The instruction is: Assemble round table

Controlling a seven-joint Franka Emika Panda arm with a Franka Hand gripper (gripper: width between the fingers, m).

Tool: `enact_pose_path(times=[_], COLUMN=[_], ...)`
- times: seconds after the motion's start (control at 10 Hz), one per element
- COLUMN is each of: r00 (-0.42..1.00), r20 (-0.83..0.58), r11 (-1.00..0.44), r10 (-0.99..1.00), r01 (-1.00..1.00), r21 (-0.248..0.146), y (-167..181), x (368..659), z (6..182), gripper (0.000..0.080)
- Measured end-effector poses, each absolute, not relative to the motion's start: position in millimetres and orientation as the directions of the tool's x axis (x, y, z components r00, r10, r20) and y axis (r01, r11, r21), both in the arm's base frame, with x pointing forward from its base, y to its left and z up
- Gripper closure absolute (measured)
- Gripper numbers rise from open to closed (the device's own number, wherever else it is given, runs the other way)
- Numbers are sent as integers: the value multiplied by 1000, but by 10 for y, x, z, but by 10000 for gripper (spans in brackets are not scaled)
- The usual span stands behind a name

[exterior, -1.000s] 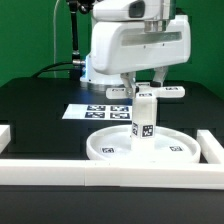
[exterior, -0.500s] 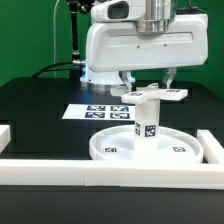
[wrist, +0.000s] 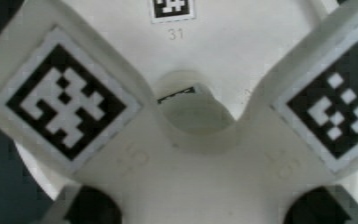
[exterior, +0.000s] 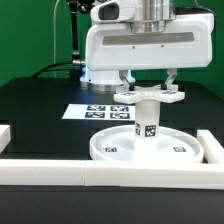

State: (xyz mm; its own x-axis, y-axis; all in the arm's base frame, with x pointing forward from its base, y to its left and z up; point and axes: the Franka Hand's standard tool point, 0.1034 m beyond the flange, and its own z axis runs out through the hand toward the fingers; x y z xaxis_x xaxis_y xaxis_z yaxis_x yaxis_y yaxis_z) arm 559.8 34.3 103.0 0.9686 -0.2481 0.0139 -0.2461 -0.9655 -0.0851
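Observation:
The round disc (exterior: 112, 146) lies flat on the black table near the front rail. The short marked leg (exterior: 147, 122) stands upright at its centre. The cross-shaped foot piece (exterior: 150, 95) sits level on top of the leg. My gripper (exterior: 148, 86) comes straight down over it and is shut on the foot piece, one finger on each side. In the wrist view the foot piece (wrist: 194, 150) fills the picture with two tagged arms, the leg showing between them; my gripper (wrist: 202, 205) shows only as dark fingertips (wrist: 91, 206) at the edge. The leg and disc are partly hidden there.
The marker board (exterior: 92, 111) lies behind the disc. White border rails run along the front (exterior: 90, 170), the exterior view's left (exterior: 5, 134) and right (exterior: 212, 146). The arm's white body (exterior: 130, 50) hangs over the work spot.
My gripper has turned about the upright axis with the foot piece in it; the foot's arms have swung round on top of the leg. The disc has stayed put.

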Motion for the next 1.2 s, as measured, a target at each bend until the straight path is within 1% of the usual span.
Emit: enact_pose_path(times=[0.2, 0.3, 0.5, 0.6, 0.8, 0.9, 1.0, 1.1, 1.2], r00=[916, 854, 747, 657, 488, 364, 289, 200, 152], r20=[10, 5, -20, -34, -57, -73, -88, -99, -104], r11=[-912, -849, -740, -650, -481, -356, -280, -192, -144], r10=[-401, -521, -665, -753, -871, -929, -953, -975, -983], r01=[-399, -517, -662, -751, -870, -929, -955, -978, -986], r21=[-95, -104, -118, -115, -106, -99, -97, -87, -81], y=[350, 352, 352, 355, 371, 374, 368, 362, 365], x=[5608, 5612, 5611, 5613, 5612, 5612, 5611, 5614, 5614], z=[1031, 1028, 1027, 1026, 1025, 1027, 1025, 1020, 1015], gripper=[354, 354, 354, 354, 354, 354, 354, 354, 354])
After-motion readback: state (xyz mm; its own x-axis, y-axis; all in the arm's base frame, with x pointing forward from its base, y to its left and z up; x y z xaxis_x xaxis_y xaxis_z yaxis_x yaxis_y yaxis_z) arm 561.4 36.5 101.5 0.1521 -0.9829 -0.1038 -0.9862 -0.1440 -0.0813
